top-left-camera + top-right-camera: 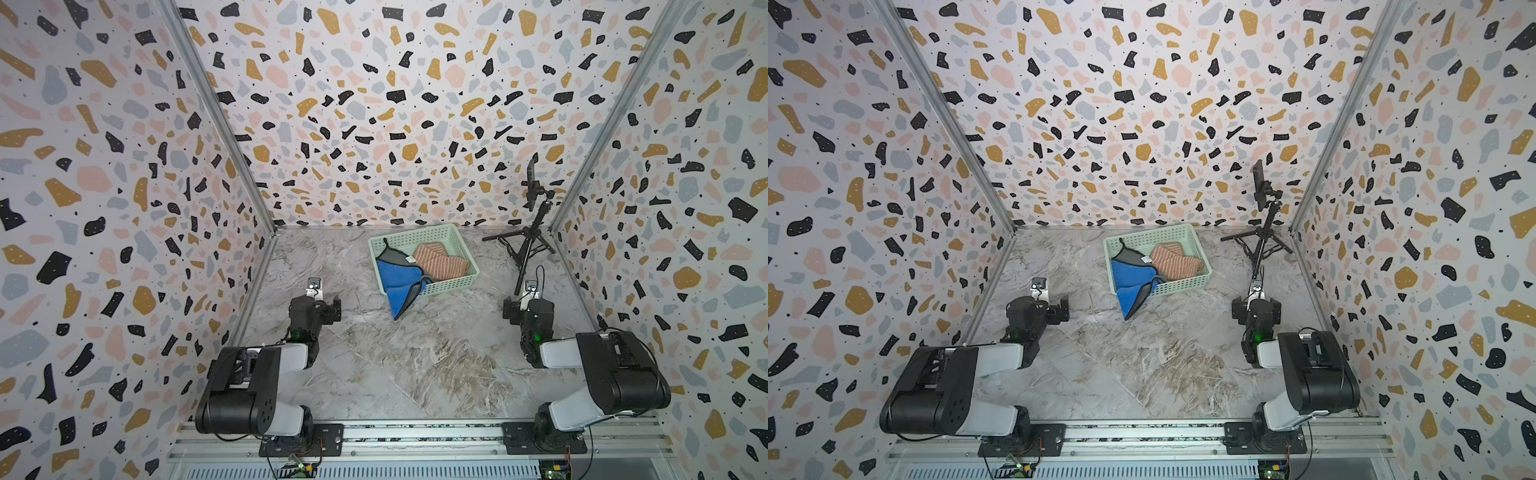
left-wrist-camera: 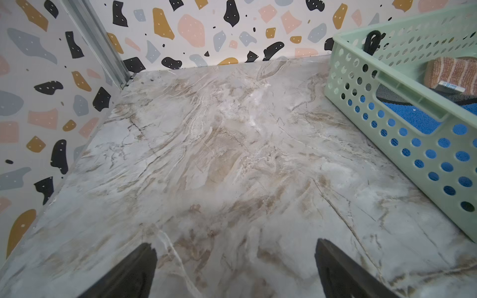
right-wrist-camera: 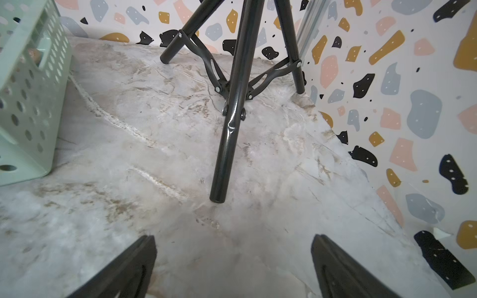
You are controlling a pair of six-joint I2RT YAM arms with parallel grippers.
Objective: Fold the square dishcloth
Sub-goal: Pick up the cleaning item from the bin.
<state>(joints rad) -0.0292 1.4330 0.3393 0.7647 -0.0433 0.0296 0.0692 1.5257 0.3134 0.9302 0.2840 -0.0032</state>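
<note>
one basket (image 1: 452, 286) with two: blue cloth (image 1: 397, 276), striped cloth (image 1: 440, 262); one tripod (image 1: 530, 243); left gripper (image 2: 235, 243), right gripper (image 3: 233, 238) wide, empty.

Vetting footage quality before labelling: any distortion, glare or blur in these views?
In both top views, wide-angle perspective stretches the speckled terrazzo-print walls, while the mint-green perforated plastic basket stays sharp; left wrist view, a pale sheen on the marble-patterned tabletop; right wrist view, a glare streak on the glossy black tripod leg.

Green basket (image 1: 453, 284) nr tripod (image 1: 528, 248); marble tabletop (image 1: 415, 365).
</note>
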